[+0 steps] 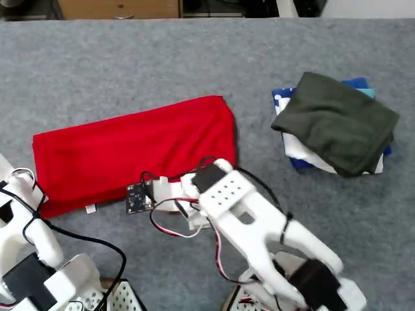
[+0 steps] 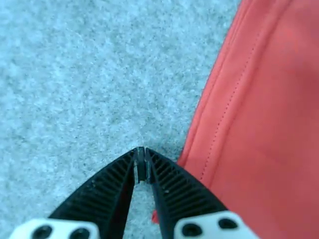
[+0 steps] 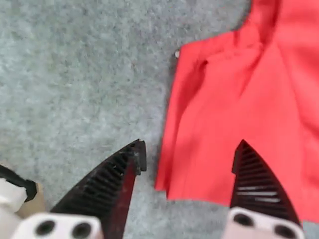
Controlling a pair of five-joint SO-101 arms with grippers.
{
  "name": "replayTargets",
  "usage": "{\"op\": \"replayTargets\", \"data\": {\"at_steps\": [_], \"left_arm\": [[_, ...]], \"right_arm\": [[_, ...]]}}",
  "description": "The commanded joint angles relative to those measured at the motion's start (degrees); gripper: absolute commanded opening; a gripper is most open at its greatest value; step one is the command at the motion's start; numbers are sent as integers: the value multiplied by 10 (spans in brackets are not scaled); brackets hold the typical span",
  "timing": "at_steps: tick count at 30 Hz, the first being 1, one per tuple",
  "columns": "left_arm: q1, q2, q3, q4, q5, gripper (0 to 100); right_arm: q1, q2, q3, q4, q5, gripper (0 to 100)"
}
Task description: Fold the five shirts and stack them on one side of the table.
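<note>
Item 1, red shirt [image 1: 130,149]: folded to a long strip, flat on grey table [image 1: 130,52], centre-left. Item 2, stack [image 1: 295,152] of folded shirts, green shirt [image 1: 337,123] on top, well apart to one side. L claw [image 2: 141,169]: tips pressed together, nothing held, over bare table just beside red shirt's hem. R claw [image 3: 192,149]: spread wide, empty, straddling shirt edge, one finger over table, other over fabric.

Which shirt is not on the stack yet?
The red shirt: it lies alone, spread long on the grey table, while the dark green shirt tops the other folded shirts.
</note>
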Motion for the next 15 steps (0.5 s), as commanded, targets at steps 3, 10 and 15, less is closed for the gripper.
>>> {"op": "replayTargets", "data": {"at_steps": [3, 10, 15], "left_arm": [[-6, -21, -4, -8, -2, 20], [-5, -21, -4, -8, -2, 20], [-6, -21, -4, -8, -2, 20]], "right_arm": [[-10, 23, 11, -14, 6, 284], [-7, 38, 32, -79, 7, 284], [41, 120, 22, -114, 8, 284]]}}
